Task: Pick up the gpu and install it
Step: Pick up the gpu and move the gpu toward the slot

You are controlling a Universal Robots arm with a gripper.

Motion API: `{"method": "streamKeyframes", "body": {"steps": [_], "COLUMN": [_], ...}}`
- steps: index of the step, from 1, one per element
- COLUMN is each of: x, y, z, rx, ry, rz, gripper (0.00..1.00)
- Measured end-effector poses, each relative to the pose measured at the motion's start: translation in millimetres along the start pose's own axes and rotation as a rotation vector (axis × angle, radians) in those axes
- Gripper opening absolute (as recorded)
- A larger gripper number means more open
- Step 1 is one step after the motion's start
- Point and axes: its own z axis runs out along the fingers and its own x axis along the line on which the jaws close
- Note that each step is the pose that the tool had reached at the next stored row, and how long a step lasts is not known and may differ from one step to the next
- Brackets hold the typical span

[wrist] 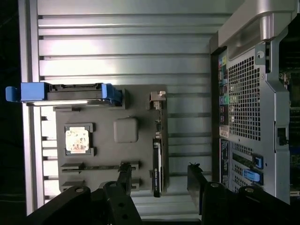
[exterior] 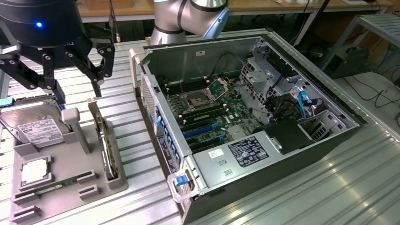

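1 spread tool (exterior: pixel 75 90) hovers above the gpu (exterior: pixel 102 137).

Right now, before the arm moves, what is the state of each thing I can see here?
claw: open, holding nothing, above the tray.
gpu: standing on edge in its tray slot, not gripped.
hard drive: propped on edge in its tray holder.
CPU: lying flat in its tray recess.
RAM stick: seated in its tray slot.
computer case: on its side, side panel off, inside exposed.
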Motion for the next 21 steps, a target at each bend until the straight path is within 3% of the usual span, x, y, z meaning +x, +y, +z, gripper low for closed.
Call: {"method": "streamKeyframes", "body": {"steps": [7,21], "x": [-0.1,0.0], "y": [-2.1,-4.3], "z": [0.4,0.4], "rx": [0.0007,0.0011], "ry": [-0.0009,-0.0009], "rz": [0.024,0.025], "gripper": [0.6,0.6]}}
